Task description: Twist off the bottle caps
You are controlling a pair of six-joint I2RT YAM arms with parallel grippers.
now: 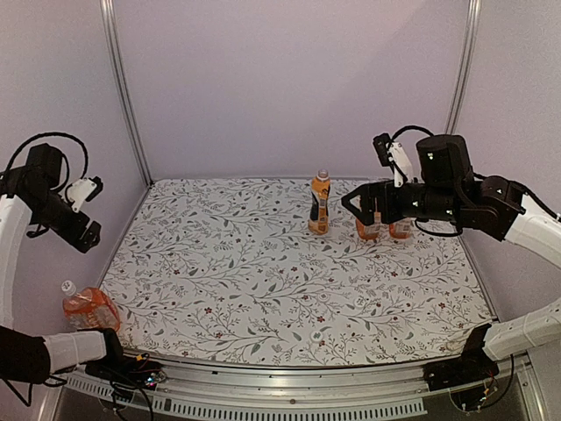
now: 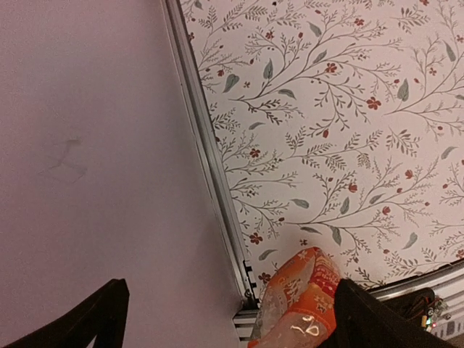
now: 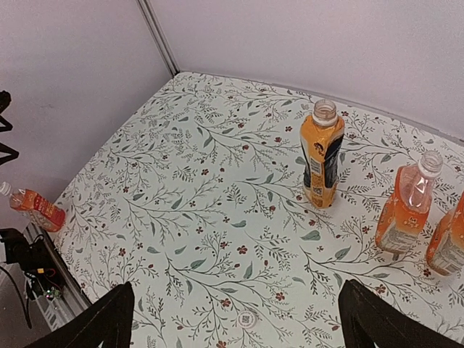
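left gripper: jaws wide, nothing between them, up in the air by the left wall

below it, at the near left corner of the floral table, the lying bottle (squat, orange label) is on its side at the table edge, by the metal rail. Its white cap is on and points away from the table. The left wrist view shows only the label end, well below the right finger in frame and partly hidden by it; the cap is out of shot there

right gripper: jaws wide too, holding nothing, hovering over the far right part of the table

- tall bottle (slim, dark label) is upright on the cloth, ahead of the fingertips and apart from them
- middle squat bottle is upright, ahead on the right finger's side, near the tall one but not touching it
- edge squat bottle is just beside that one, cut off by the frame edge
- in the right wrist view the necks of the tall and middle bottles look bare, clear plastic at the top; the edge bottle's neck is out of shot, can't tell
- loose white cap: small white round piece flat on the cloth, low between the two fingers of the right gripper; looks like a cap but too small to be sure
- the lying bottle is well apart from this hand, far off on its left finger's side
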